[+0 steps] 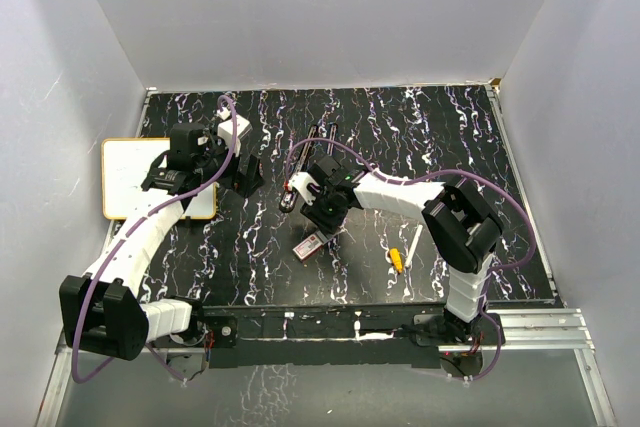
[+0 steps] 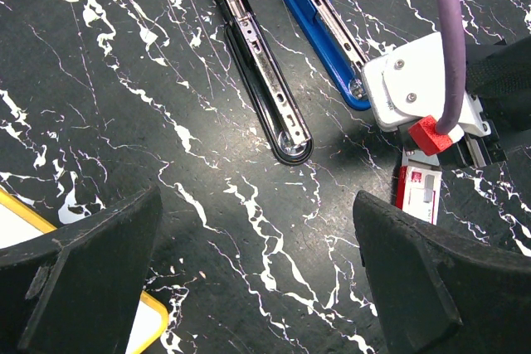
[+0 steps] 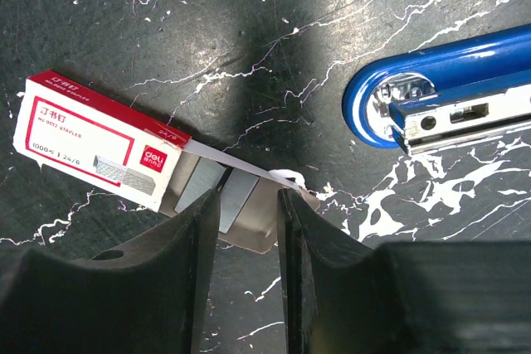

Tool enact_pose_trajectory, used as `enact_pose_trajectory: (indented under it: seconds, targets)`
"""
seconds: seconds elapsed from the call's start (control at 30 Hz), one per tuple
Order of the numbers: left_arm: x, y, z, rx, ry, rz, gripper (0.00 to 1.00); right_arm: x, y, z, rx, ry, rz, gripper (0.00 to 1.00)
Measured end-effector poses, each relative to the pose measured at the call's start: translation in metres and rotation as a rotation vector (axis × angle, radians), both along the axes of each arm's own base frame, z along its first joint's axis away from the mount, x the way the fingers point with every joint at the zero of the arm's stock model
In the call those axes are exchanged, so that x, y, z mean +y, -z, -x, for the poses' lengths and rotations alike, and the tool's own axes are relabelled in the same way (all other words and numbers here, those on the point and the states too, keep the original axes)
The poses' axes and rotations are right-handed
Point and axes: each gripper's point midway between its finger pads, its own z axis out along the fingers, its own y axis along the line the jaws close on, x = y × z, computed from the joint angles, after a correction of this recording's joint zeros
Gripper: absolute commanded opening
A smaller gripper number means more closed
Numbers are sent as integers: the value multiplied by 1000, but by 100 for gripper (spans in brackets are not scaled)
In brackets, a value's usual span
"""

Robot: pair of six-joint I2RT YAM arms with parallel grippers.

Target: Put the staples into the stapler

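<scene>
The job is at an early stage. The box of staples (image 3: 99, 138) lies flat on the table near its middle, a little nearer than the two staplers. Its inner tray (image 3: 249, 236) is slid partway out, so grey strips of staples (image 3: 199, 184) show.

The right gripper (image 3: 247, 205) is down over that exposed tray end, its fingers (image 3: 166, 288) set narrowly apart on either side of one strip. The wrist view is too tight to show whether they are pinching the strip or only flanking it, so I cannot tell if anything is held.

The blue stapler (image 3: 373, 97) lies opened out flat, just beside the box, its metal channel bare of staples as far as it shows. The black stapler (image 2: 261, 72) lies open alongside it, to the left, its channel likewise bare.

The left gripper (image 2: 257, 196) hangs over the table left of the staplers with its fingers spread wide and nothing between them.

So the box is open and the staplers are open. What is left is to lift a strip out, carry it across, seat it in the channel and close the stapler.
</scene>
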Motion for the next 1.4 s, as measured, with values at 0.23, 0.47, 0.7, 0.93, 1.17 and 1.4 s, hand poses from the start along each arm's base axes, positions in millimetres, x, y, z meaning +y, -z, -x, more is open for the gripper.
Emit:
enact_pose_trajectory:
  seconds: [0.23,0.47,0.7,0.93,1.17,1.4]
  targets:
    - [0,0,0,0,0,0,97,0,0,0,1,-1,-1,39]
    - [0,0,0,0,0,0,97,1,1,1,6,-1,-2,42]
    - [0,0,0,-2,1,-2,97,2,3,4,23,-5,-9,41]
    - [0,1,0,0,3,-3,97,3,4,4,28,-2,-9,34]
    - [0,1,0,-2,4,-4,97,-1,6,1,12,18,14,29]
    - [0,1,1,-2,7,-2,97,-3,6,-2,-3,33,27,30]
